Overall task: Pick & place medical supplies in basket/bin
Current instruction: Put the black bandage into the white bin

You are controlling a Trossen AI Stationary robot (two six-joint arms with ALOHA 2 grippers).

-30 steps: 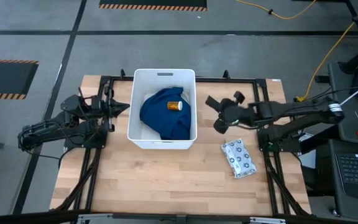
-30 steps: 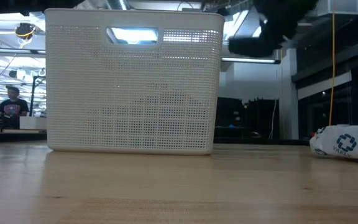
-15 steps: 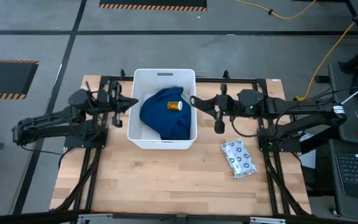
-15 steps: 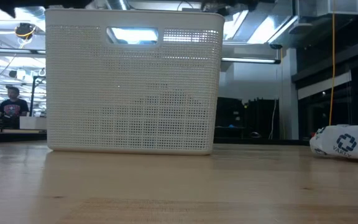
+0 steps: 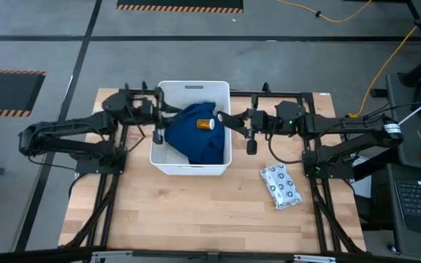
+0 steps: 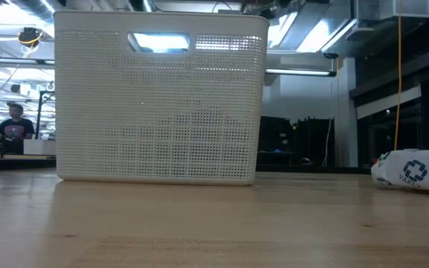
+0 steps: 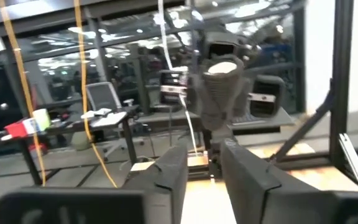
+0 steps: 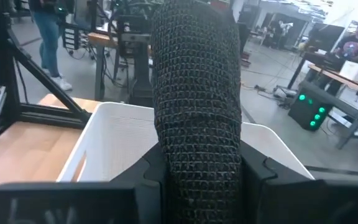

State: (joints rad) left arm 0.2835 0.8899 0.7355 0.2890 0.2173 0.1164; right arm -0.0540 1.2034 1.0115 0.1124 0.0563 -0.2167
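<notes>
Clamped between the fingers of the right gripper [image 5: 224, 117]: a small black oblong [image 8: 196, 106] with a woven, mesh-like surface, held roughly level and poised at the right rim of the white rectangular plastic tub [image 5: 194, 169]. Inside that tub, filling most of the floor: a large dark blue cloth [image 5: 194, 139], crumpled, with a small orange bottle with a white cap [image 5: 206, 124] lying on its side on top, toward the tub's far right. Placed near the far edge of the wooden table [image 5: 196, 212], about midway along it, with the slot handle at the far rim; seen from table height as a tall perforated wall [image 6: 159, 97] hiding all contents. Over the opposite, left rim of the tub: the left gripper [image 5: 165, 115], fingers [image 7: 166, 177] parted by a narrow gap with nothing between them. Lying flat on the bare wood toward the table's right edge, well apart from the tub and nearer than it: a white dark-dotted soft packet [image 5: 280, 185], touched by neither arm, showing also at the right margin of the low view. Beyond the table, in the room: a person seated at a desk [image 6: 13, 123].
</notes>
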